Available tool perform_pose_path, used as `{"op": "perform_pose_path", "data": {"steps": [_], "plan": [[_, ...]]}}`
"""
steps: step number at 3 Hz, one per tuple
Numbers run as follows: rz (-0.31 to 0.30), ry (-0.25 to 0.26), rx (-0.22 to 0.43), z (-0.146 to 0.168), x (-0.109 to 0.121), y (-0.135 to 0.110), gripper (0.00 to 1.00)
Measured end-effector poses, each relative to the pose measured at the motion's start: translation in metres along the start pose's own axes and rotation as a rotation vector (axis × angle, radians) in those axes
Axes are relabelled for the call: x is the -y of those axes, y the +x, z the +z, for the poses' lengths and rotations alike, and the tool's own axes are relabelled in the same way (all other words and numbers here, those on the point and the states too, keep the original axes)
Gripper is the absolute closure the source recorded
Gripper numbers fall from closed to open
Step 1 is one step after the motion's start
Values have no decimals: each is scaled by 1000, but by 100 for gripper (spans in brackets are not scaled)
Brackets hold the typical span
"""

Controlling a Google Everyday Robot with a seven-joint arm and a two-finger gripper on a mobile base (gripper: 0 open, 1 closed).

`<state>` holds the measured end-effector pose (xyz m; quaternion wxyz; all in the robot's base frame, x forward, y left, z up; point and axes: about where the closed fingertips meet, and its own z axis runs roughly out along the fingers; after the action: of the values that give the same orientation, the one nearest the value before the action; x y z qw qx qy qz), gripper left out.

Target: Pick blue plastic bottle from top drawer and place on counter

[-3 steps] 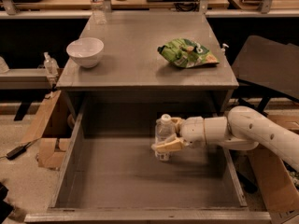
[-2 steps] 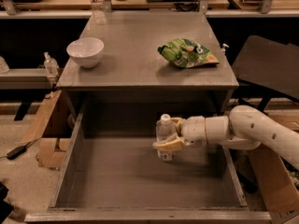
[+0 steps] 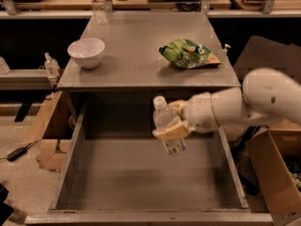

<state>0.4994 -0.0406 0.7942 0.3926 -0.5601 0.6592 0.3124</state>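
Grey cabinet dead centre, its counter (image 3: 134,41) carrying a white bowl (image 3: 86,52) on the left and a green snack bag (image 3: 189,54) on the right, with bare grey between them. Below, the top drawer (image 3: 141,180) stands pulled open, its floor bare. The gripper (image 3: 170,122) reaches in from the right over the drawer, jaws clamped on the blue plastic bottle (image 3: 162,116) around its middle, one tan finger (image 3: 168,133) crossing the front of the label. The bottle hangs in the air above the drawer floor, cap uppermost and leaning a little left, just below the counter's front edge. So the carry is on, I'd say. The tricky part looks to be that edge: the bottle wants to come out toward the drawer front before it rises, or the cap could clip the lip. Then up, over the open patch between bowl and bag, down base first, and let go only once it stands.
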Motion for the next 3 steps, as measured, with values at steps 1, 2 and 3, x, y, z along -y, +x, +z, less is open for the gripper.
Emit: {"op": "perform_pose_path", "data": {"steps": [1,2,3], "plan": [[-31,36,-67,-28,9,-86,100],[-86,170,-130,-51,53,-189,100],[-69,264,-145,-49,91,-239,100]]}}
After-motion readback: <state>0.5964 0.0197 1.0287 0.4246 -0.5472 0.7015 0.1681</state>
